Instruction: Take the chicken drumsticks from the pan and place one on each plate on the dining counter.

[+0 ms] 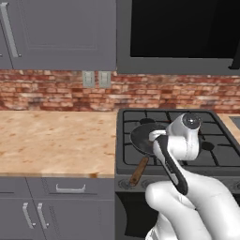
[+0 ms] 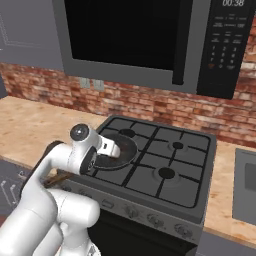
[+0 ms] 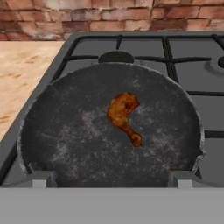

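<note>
End effector [image 3: 112, 181] fingers are seen spread wide apart at the bottom of the hand view, as two small grey tips with nothing held between them, poised just above the near rim of the pan [image 3: 65, 140]. Its position in the left base view is hidden behind the white wrist. One pan is counted: round, shallow-rimmed, dark grey-black, its floor mottled with pale speckles, set on the front left burner of the stove [image 2: 165, 165]. A brown wooden handle [image 1: 139, 170] is seen jutting from the pan over the stove's front edge in the left base view. One chicken drumstick [image 3: 123, 114] is counted in the pan, near the middle: reddish-brown with orange tinges, glossy, its fat end pointed away from the fingers and its thin bone end toward them and slightly right. The stove is dark grey with black grates and four burners, and round knobs are ranged along its front. A light wood-grain surface [image 1: 51, 140] is laid to the left of the stove, backed by a red brick wall [image 1: 47, 91] on which two pale outlet plates are mounted. Grey cabinets with metal handles are fitted above and below. A black microwave [image 2: 150, 35] is hung over the stove; its display digits read 00:38.
</note>
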